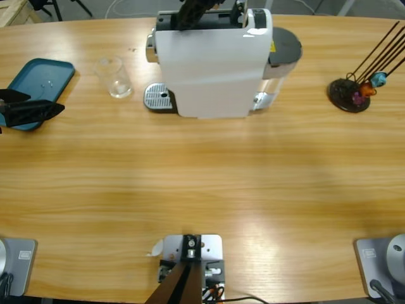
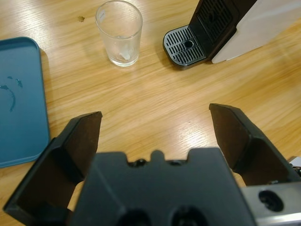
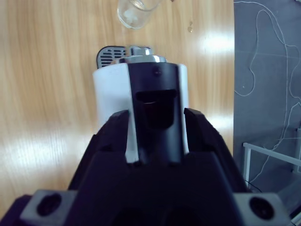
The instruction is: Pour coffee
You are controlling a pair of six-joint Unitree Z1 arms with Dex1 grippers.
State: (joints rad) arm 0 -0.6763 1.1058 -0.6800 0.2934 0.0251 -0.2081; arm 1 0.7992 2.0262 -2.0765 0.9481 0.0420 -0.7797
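1. A blue tray (image 1: 45, 73) lies at the bench's (image 1: 202, 183) left edge, near the far left corner.
2. The left gripper (image 1: 49, 109) hangs over the tray's near side, its fingers (image 2: 80, 141) spread wide apart with nothing between them. In the left wrist view they point toward the glass and the drip grate.
3. A clear glass (image 1: 114, 77) stands upright on the bench, between the tray and the coffee machine, touching neither. It looks empty.
4. The round drip grate (image 1: 158, 96) sticks out from the coffee machine's left side, just beside the glass but apart from it, with nothing on it.
5. The white coffee machine (image 1: 212, 63) stands near the middle of the far edge.
6. The right gripper (image 1: 197, 14) sits on top of the machine; in the right wrist view its fingers (image 3: 200, 125) flank the machine's black lid (image 3: 157, 113), clamped on either side of it.
7. A black capsule stand (image 1: 350, 94) with a few coloured capsules sits near the far right corner.
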